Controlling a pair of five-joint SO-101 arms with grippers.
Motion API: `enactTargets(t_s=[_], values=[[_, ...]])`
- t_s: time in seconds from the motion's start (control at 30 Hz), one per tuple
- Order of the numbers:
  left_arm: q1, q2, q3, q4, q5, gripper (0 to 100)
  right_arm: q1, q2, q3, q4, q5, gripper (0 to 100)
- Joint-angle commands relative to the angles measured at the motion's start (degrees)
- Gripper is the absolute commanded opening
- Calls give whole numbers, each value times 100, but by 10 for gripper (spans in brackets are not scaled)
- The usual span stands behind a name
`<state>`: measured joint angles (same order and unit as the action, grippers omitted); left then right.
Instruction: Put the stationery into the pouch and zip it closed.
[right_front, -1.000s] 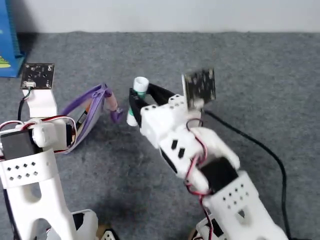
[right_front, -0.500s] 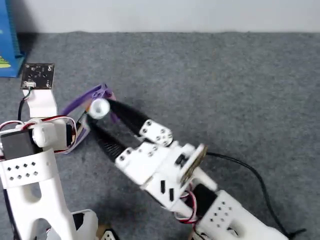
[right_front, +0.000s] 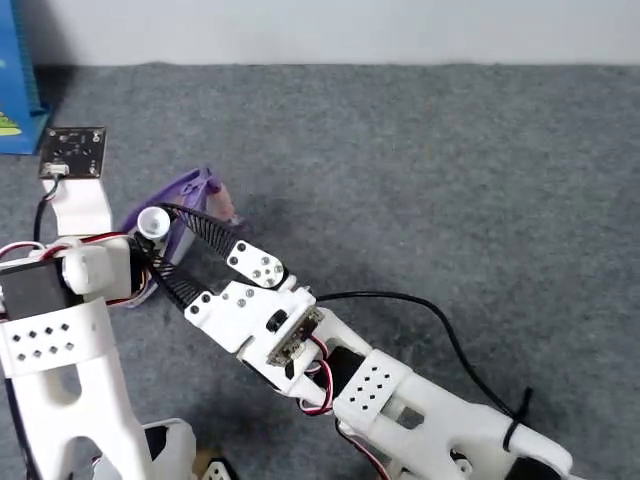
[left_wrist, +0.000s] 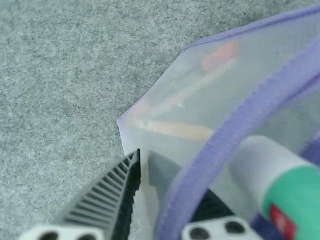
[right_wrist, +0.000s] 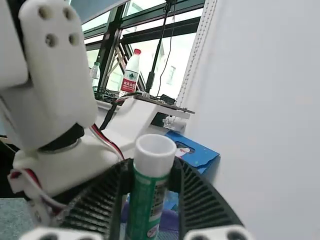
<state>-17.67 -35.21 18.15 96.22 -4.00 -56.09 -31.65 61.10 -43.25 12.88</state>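
High view: R fingers (right_front: 205, 232) grip glue stick (right_front: 152, 221) at pouch (right_front: 186, 187) mouth; L fingers (left_wrist: 124, 186) pinch rim so it gapes.

The left gripper (left_wrist: 169, 197) had its jaws pinched on the near wall of the translucent pouch (left_wrist: 235, 85), beside its purple zipper band (left_wrist: 245, 122). Blurred orange and pale pens (left_wrist: 180, 131) lay inside. A glue stick (left_wrist: 280, 187), white-capped and green-bodied, sat just past the band. Grey carpet (left_wrist: 60, 75) lay around.
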Motion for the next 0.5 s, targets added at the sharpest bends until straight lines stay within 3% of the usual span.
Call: enactTargets(t_s=[0.0,0.2,0.47], values=[[26,88,48,-53,44,13,13,57,141,-40,62,20],[18,105,57,-70,44,13,22,-207,246,532,62,215],[18,88,57,-53,44,13,242,-1437,246,1851,-747,221]])
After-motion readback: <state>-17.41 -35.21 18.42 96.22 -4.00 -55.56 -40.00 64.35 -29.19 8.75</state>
